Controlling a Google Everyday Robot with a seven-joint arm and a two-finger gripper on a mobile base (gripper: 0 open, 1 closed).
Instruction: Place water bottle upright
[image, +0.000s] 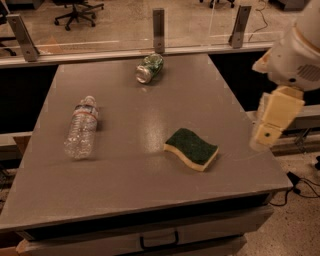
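The water bottle (81, 128) is clear ribbed plastic with a white-and-red label band. It lies on its side on the left part of the grey table (125, 180), with its cap pointing toward the far edge. My gripper (266, 134) hangs on the white arm at the right of the view, over the table's right edge. It is well to the right of the bottle and holds nothing that I can see.
A green-and-yellow sponge (191, 148) lies right of the table's middle, between the gripper and the bottle. A crushed green can (149, 68) lies on its side near the far edge. A glass barrier with metal posts (158, 30) runs behind the table.
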